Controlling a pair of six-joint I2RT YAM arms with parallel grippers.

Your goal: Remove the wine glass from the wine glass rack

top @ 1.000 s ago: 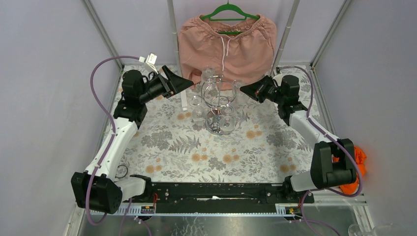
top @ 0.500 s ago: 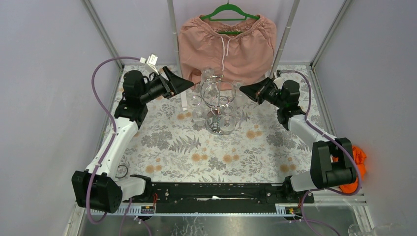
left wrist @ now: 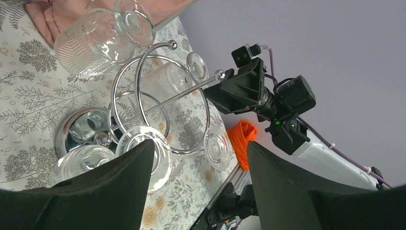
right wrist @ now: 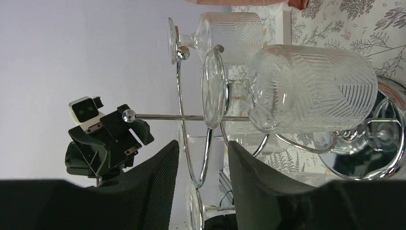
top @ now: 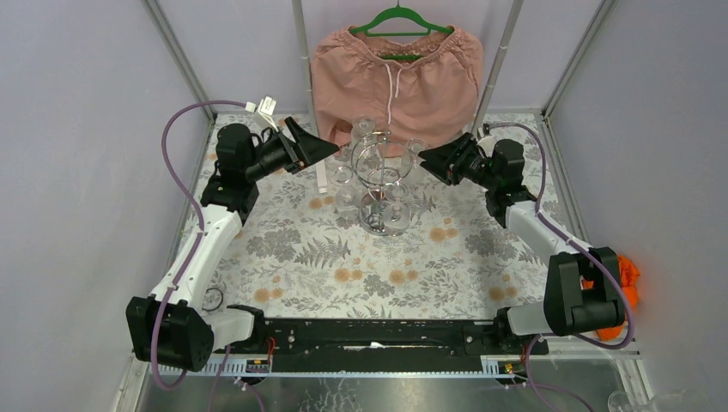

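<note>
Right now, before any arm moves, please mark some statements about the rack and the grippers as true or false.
1. The wine glass rack stands between the left gripper and the right gripper. True.
2. Several wine glasses hang on the rack. True.
3. The left gripper holds a wine glass. False: it is open and empty.
4. Blue shorts lie folded beside the rack. False: pink shorts hang on a green hanger behind the rack.

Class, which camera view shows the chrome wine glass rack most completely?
Left wrist: the wine glass rack shows base, post and loops large. Right wrist crops its base; top external shows it whole but small.
</note>
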